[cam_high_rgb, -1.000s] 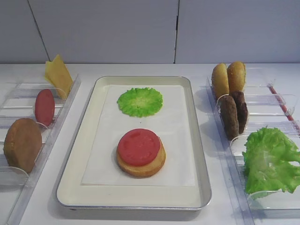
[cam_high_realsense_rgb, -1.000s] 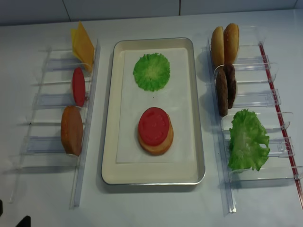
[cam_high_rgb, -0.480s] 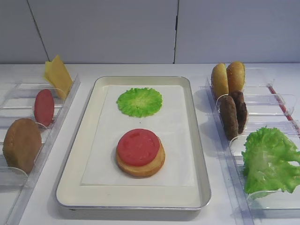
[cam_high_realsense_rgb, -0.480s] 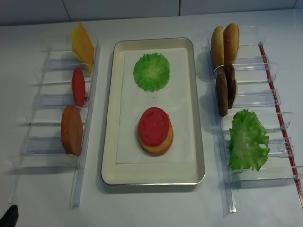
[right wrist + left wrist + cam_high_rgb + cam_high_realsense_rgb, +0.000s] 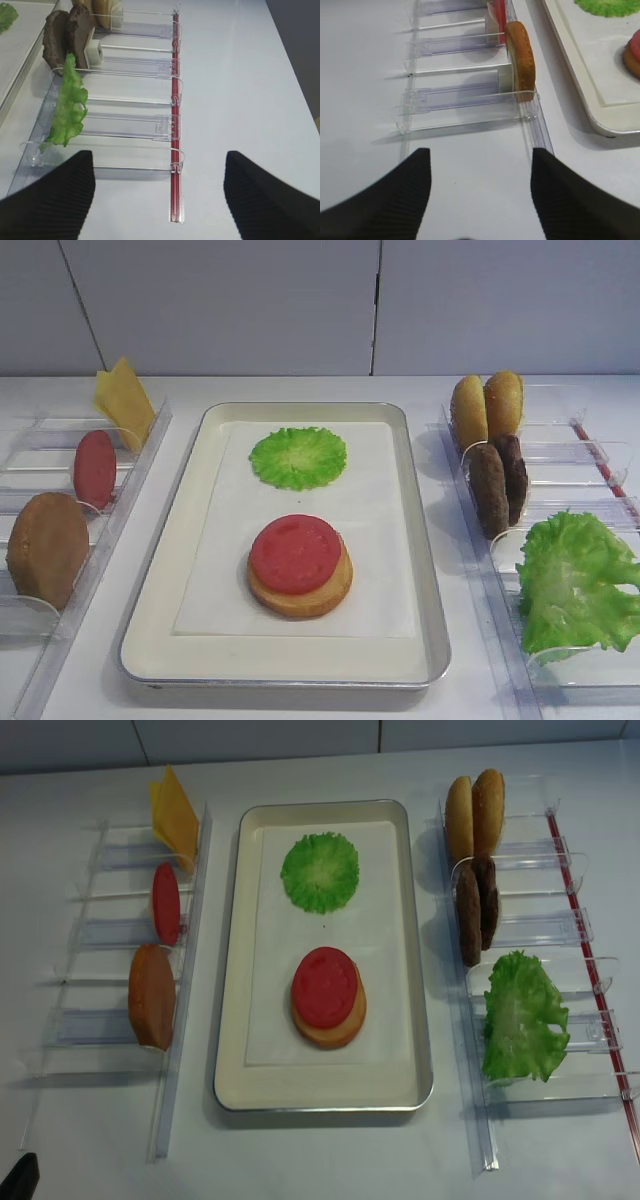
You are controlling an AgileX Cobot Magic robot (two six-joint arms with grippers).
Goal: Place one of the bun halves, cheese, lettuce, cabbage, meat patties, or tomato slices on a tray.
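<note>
**Standing clear: both arms hang back from a half-built burger**

Sitting in the middle of the white worktop (image 5: 300,700), the tray (image 5: 425,570) has bare strips of worktop on both long sides, between its raised silver rim and the clear plastic racks (image 5: 110,935) to left and right. On its white paper lies one of the bun halves (image 5: 300,592) with a tomato slice (image 5: 295,554) flat on top, and farther back, well apart, a round leaf of lettuce (image 5: 298,457). Plenty of paper is bare around both.

The left rack holds the cheese (image 5: 124,400) at the back, a second tomato slice (image 5: 94,469) on edge, and a bun half (image 5: 47,548) on edge nearest me. The right rack holds two bun halves (image 5: 486,406), the meat patties (image 5: 499,482) standing on edge, and a ruffled lettuce leaf (image 5: 575,580) at the front.

The left gripper (image 5: 480,200) hovers over bare worktop short of its rack, jaws part open and holding nothing. The right gripper (image 5: 157,200) hangs likewise by the front of its rack, jaws spread and empty.

A plain grey panelled wall closes the back. Both racks are cut off by the picture's edges, and their clear walls are hard to trace.
</note>
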